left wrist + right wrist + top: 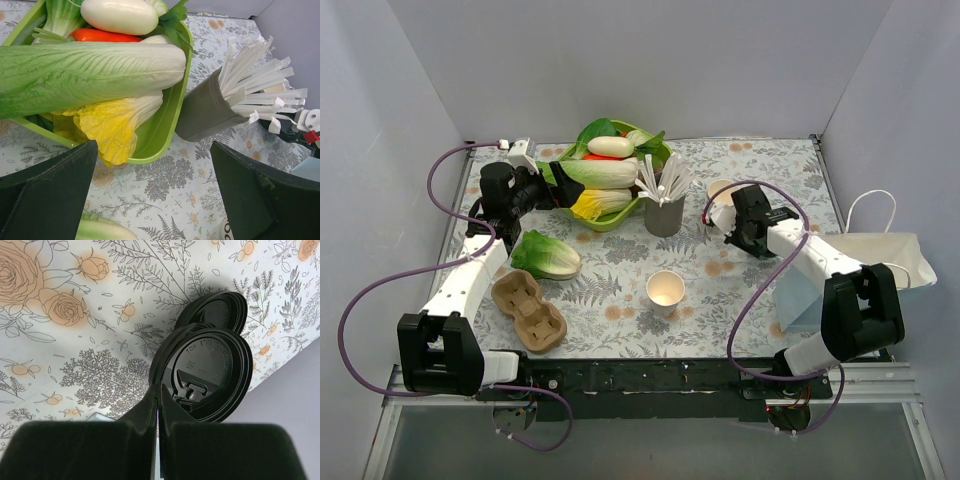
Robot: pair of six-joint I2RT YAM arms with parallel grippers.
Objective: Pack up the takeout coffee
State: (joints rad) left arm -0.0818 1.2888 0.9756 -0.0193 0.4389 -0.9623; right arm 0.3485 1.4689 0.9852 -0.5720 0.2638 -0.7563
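The cream-white paper cup point(665, 290) stands upright and uncovered on the floral cloth at the centre front; a sliver of its lettered side point(226, 231) shows in the left wrist view. My right gripper point(159, 400) is shut on the rim of a round black lid point(210, 370), held on edge above the cloth. A second black lid point(222, 302) lies on the cloth behind it. In the top view the right gripper point(728, 222) sits right of the straw cup. My left gripper point(545, 190) hangs open by the green tray, with only bare cloth between its fingers point(55, 195).
A green tray point(612, 218) of vegetables sits at the back. A grey cup of white straws point(663, 205) stands beside it. A cabbage point(547, 255) and a cardboard cup carrier point(528, 310) lie front left. A light blue paper bag point(880, 255) lies at the right edge.
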